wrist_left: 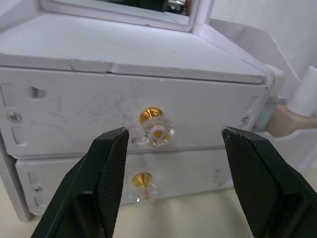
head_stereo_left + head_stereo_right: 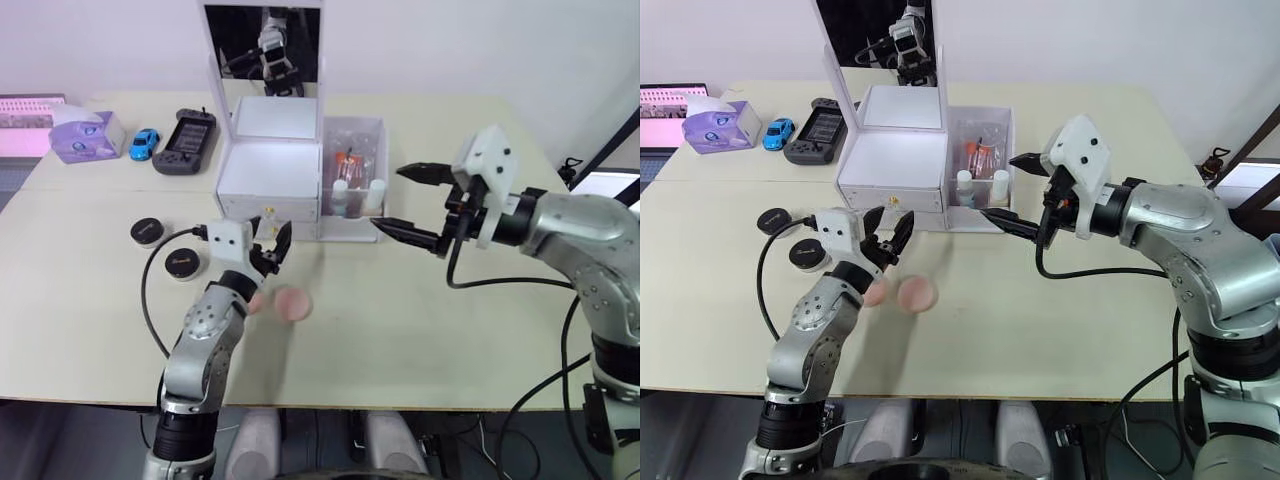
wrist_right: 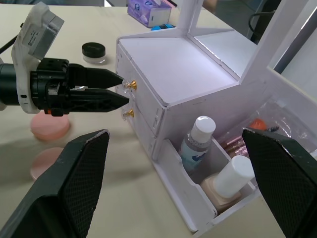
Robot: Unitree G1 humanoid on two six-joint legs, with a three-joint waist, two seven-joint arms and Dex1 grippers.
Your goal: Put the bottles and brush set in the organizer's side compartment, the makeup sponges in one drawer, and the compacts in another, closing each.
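Left wrist view: gripper aligned with upper drawer knob

Left gripper (image 1: pixel 171 148) has fingers spread apart, flanking the upper drawer knob (image 1: pixel 155 127) of the organizer (image 2: pixel 268 180) without contact. Right gripper (image 2: pixel 418 205) is wide apart, empty, just beside the side compartment (image 2: pixel 358 160) containing the bottles (image 3: pixel 198 141). Two makeup sponges (image 2: pixel 293 303) lie on the table (image 2: pixel 420 320); two compacts (image 2: pixel 146 231) rest left of the organizer

Both eye views look down from the head over the surface (image 2: pixel 420 340). The left wrist view sits very close to the drawers (image 1: pixel 138 119). The right wrist view sees them from farther away.
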